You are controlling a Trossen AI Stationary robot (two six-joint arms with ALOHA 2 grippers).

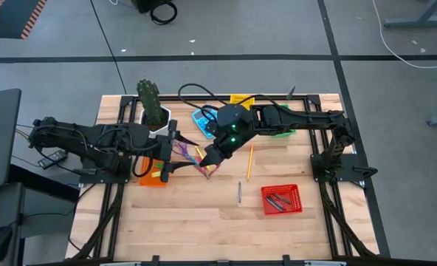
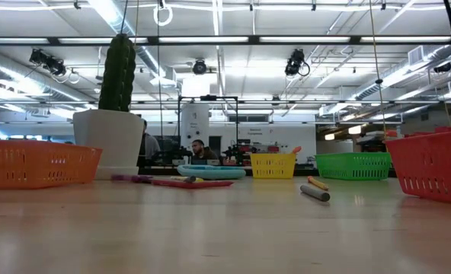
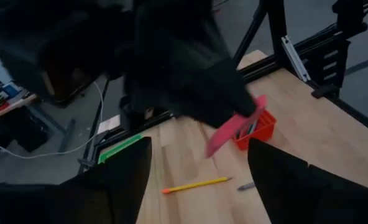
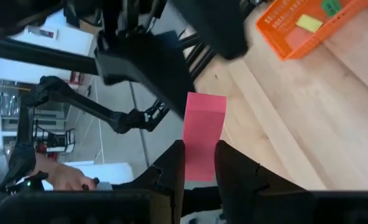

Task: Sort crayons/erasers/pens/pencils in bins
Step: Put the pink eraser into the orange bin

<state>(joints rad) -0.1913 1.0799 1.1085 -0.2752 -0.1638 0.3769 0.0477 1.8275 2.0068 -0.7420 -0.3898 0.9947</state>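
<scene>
We hold a pink eraser (image 4: 204, 137) in the right gripper (image 4: 199, 163), near the open, empty left gripper (image 3: 199, 180), apparently for the orange bin (image 1: 152, 177).

even bright overhead light from ceiling strips (image 2: 210, 39), soft shadows on the bench (image 1: 204, 214), wrist views blurred

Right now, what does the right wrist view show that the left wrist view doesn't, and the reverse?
Only the right wrist view: the orange bin holding a yellow and a green piece. Only the left wrist view: the red bin, the green bin, a yellow pencil lying on the wood, the open left pincer. Both: the right pincer shut on a pink eraser, and the table.
</scene>
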